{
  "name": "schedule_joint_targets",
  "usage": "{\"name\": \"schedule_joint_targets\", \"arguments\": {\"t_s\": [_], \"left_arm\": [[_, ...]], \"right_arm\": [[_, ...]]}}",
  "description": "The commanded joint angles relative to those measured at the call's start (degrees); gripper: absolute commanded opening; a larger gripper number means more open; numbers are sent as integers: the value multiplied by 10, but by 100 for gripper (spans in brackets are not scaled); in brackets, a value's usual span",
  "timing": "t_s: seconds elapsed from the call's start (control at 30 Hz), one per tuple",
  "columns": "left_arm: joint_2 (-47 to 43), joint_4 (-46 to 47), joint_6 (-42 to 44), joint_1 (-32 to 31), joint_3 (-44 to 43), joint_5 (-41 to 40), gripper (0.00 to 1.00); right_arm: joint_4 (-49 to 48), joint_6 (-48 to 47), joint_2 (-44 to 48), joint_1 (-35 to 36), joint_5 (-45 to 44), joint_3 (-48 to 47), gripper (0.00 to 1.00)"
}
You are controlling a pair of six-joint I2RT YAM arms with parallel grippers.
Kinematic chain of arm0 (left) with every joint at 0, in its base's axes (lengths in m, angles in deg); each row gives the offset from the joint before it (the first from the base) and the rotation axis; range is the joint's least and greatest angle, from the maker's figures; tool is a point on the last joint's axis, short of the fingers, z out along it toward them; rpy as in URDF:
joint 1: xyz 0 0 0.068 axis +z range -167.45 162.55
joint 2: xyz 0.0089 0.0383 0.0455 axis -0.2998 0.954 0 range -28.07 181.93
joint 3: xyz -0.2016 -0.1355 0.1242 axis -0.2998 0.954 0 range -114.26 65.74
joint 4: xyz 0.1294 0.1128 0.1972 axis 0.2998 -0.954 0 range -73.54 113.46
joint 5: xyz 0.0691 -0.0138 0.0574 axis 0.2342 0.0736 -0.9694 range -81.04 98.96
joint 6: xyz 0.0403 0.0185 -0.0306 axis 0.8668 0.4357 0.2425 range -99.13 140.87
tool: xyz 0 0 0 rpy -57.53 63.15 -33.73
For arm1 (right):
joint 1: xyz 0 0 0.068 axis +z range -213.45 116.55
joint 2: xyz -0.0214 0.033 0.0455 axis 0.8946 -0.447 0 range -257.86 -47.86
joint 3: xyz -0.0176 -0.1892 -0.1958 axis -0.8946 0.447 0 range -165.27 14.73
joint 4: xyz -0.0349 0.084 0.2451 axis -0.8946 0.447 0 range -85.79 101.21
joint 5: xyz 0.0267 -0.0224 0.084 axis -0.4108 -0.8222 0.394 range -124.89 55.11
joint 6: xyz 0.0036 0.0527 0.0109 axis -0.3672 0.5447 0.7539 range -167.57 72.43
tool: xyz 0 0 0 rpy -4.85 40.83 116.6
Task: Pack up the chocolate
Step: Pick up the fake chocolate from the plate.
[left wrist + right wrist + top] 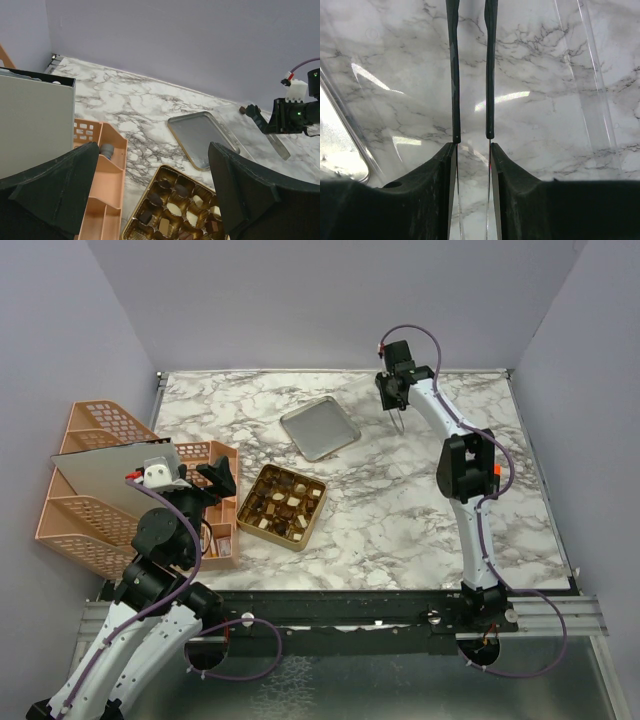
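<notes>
- Chocolate (pixel 285 503): roughly twenty small pieces in dark brown, light brown and cream-white. The exact count was not readable.
- All pieces sat in the compartments of one golden-brown tray (pixel 246 523), on the marble table (pixel 400 530) left of centre. None lay loose on the marble.
- The pieces were too small to give a long axis. The tray was square and turned askew to the table edges, with one corner toward the arm bases.
- One square metal lid (pixel 320 428) lay grey face up just beyond the tray, apart from it and likewise askew.
- One clear plastic sheet (pixel 545 100) lay flat on the marble under the right arm.
- Left gripper (pixel 154 165): released, fingers spread wide with nothing between them, over a peach organiser (pixel 222 455) just left of the tray.
- Right gripper (pixel 393 406): holding thin tongs, their two arms parallel with a narrow gap, nothing seen between them, well away from the tray.
- Peach baskets (pixel 100 425) and one grey board (pixel 110 465) stood at far left.
</notes>
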Motion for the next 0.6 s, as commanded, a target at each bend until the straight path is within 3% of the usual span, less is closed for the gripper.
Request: {"name": "schedule_joint_targets", "arguments": {"t_s": [0.0, 0.57], "left_arm": [[-4, 8, 1, 2, 5, 1, 99], [-1, 9, 1, 2, 5, 1, 99]], "right_arm": [[23, -1, -20, -6, -8, -37, 35], [26, 4, -47, -7, 21, -66, 35]]}}
